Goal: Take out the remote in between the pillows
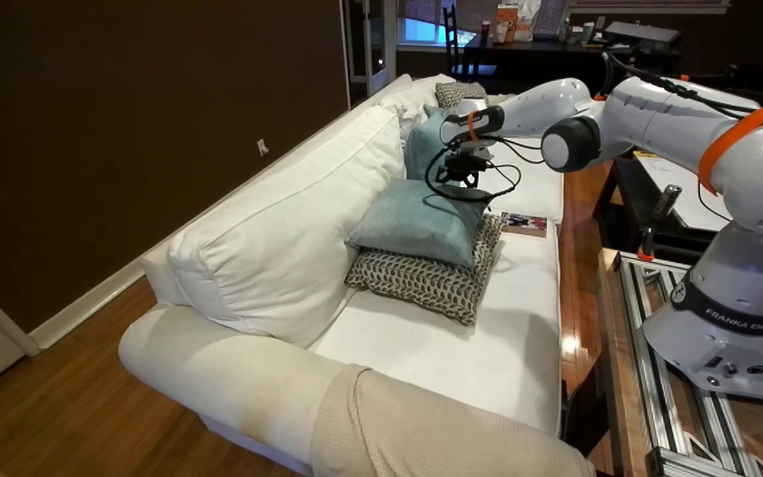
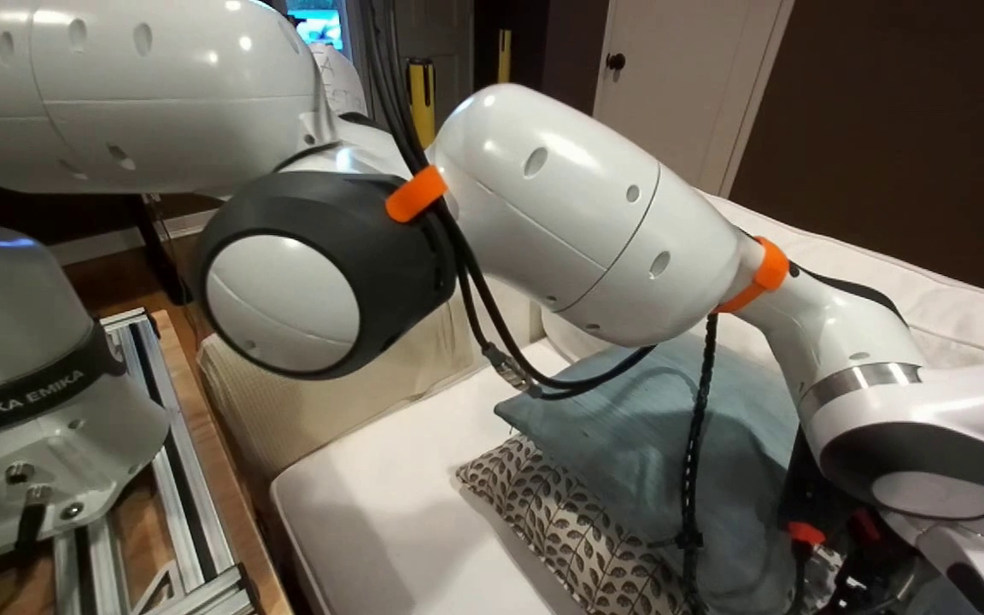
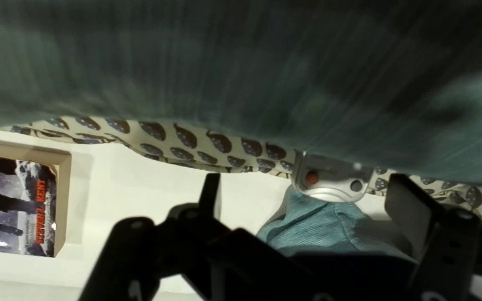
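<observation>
Where pillows point(image 1: 419, 224) overlap, the remote point(image 3: 332, 179) (part-hidden) protrudes.

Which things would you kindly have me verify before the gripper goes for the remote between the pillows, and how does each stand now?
1. Gripper open: ok; its jaws stand apart, gripping nothing.
2. End of the remote in sight: ok; it shows between the top blue pillow and the patterned pillow under it.
3. Remote uncovered: not ok; the top blue pillow hides the rest.
4. Sideways alignment: ok in the wrist view, where that end appears between the jaws.
5. Jaws at the remote's height: cannot tell from these views.
6. Book out of the way: ok; it lies off to one side on the sofa.
</observation>
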`<state>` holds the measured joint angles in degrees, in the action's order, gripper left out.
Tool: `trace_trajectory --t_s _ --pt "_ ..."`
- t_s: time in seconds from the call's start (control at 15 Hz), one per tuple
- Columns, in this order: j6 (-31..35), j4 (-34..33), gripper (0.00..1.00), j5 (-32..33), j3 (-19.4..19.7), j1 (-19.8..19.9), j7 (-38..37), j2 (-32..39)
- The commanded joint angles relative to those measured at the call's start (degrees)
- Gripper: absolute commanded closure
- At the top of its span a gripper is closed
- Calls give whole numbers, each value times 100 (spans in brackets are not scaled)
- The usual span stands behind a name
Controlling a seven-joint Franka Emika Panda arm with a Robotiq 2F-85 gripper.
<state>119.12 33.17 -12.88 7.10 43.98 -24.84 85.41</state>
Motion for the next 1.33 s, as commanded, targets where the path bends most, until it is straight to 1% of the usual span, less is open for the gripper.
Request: trace_trajectory --t_s 0.0,0.27,0.73,0.8,0.93,1.0,1.27 --pt "449 202 0 21 -164 -24 -50 0" --pt "332 274 0 -31 -263 -25 -87 -1" --pt "298 401 0 -7 -196 -51 -282 -5" --pt "280 415 20 -8 -195 -54 -290 -7" --pt "299 437 32 -14 -193 -58 -325 -7" --pt "308 442 42 -19 -194 -55 -345 -7" --pt "299 438 73 -13 -186 -50 -379 -10"
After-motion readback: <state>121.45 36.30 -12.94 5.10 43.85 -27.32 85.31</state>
